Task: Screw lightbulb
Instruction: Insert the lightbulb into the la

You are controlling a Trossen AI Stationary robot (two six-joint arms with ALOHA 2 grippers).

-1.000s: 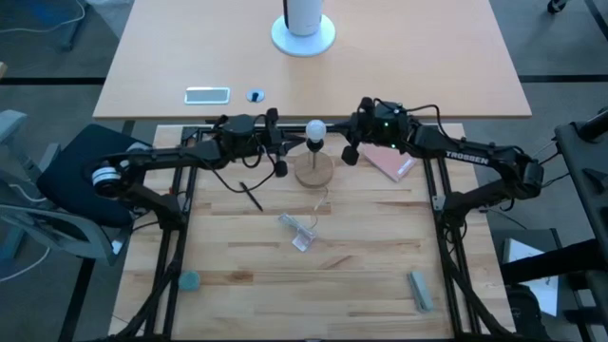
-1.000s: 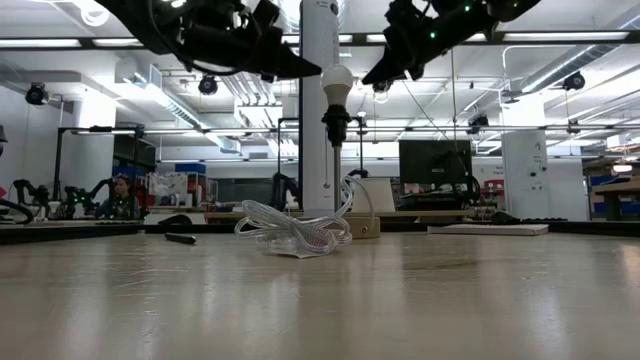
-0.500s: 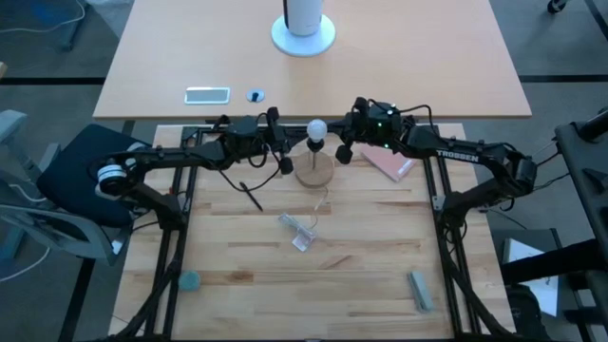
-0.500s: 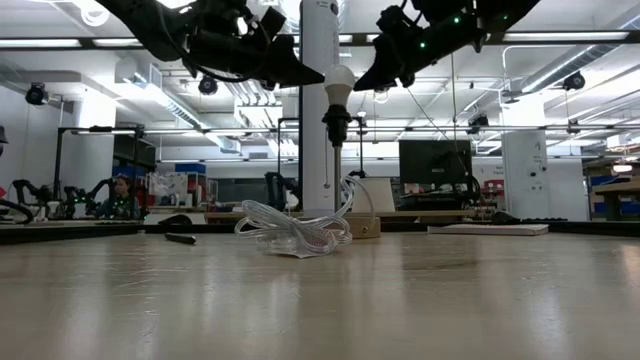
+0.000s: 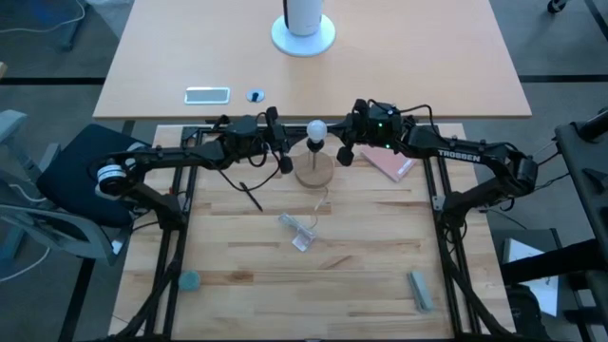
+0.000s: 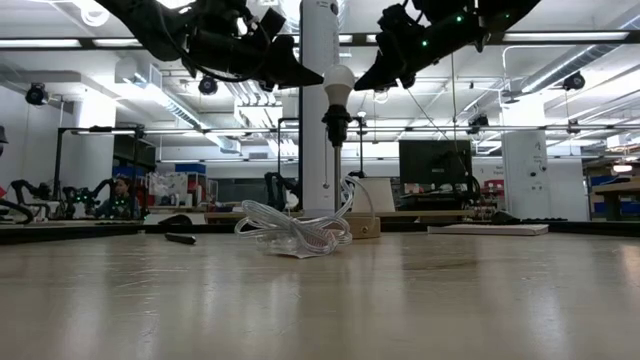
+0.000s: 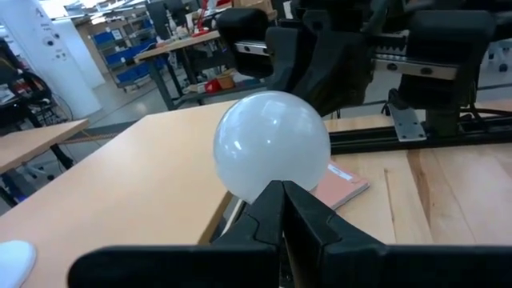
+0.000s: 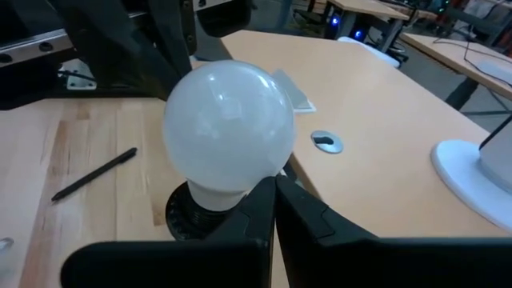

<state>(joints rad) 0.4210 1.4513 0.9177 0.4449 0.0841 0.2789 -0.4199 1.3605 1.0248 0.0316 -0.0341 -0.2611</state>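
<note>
The white frosted lightbulb [image 5: 315, 128] stands upright with its base in the black socket [image 6: 335, 125]. The socket sits on a round wooden base [image 5: 314, 171] at the far middle of the table. My left gripper [image 6: 316, 78] is shut and level, and its tip is at the globe's left side. My right gripper [image 6: 360, 86] is shut and slants slightly down, with its tip close to the globe's right side. Each wrist view shows the globe [image 7: 272, 144] [image 8: 228, 128] right above that arm's closed fingertips. My left gripper meets the globe's lower left side [image 7: 258, 190] with the tip of its shut fingers, coming level from the table's left. The bulb stays upright in the socket. My right gripper's shut tip is at the globe's lower right side [image 8: 260, 180], near the neck, coming from the table's right. Whether it touches, I cannot tell.
A clear packet [image 5: 297, 231] and a black pen [image 5: 251, 196] lie near the base. A pink pad [image 5: 389, 163] lies under the right arm. A teal piece [image 5: 190, 281] and a grey piece [image 5: 420, 290] lie near the front. The socket's white cord [image 6: 295, 235] lies coiled.
My right gripper has crept a little toward the lightbulb from the table's right. My left gripper has stayed at the bulb and rolled slightly about its own line. The bulb stands as before.
</note>
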